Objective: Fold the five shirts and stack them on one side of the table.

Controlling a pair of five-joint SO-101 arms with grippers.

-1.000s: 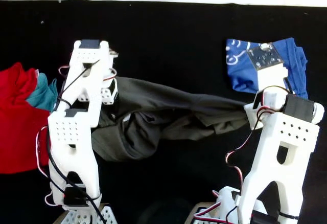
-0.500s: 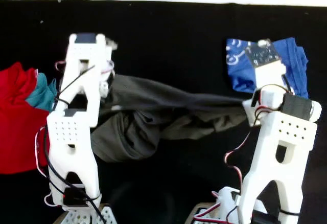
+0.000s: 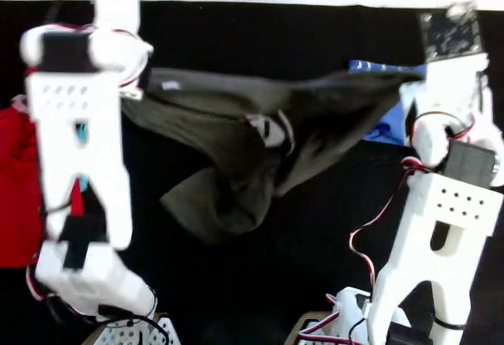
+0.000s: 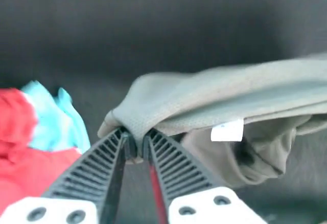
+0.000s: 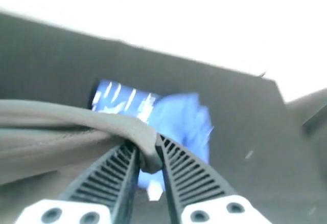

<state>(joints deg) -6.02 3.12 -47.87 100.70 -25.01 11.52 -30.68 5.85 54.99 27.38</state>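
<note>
Shirt (image 3: 236, 132), grey-green, is held in the air over the counter (image 3: 276, 38), strung btwn left gripper (image 4: 135, 143) & right gripper (image 5: 147, 155), w/ its middle sagging in a twisted bunch. Slip-out is judged the main risk: only a thin fold of edge is caught at each end, so any extra pull apart, or a jerk, could free one end & the cloth would be dropped in a heap. Creases are also likely to be laid in if it is set down w/ that bunch unspread. The blue shirt (image 3: 386, 128), just behind the right end, could be mussed if the cloth is dragged over it. Left gripper is pressed nearly together, pinching a rolled edge of the shirt. Right gripper is likewise pinched on the opposite edge. Red shirt (image 3: 16, 195) & teal shirt (image 4: 53, 124) are piled at the left side of the counter.
</note>
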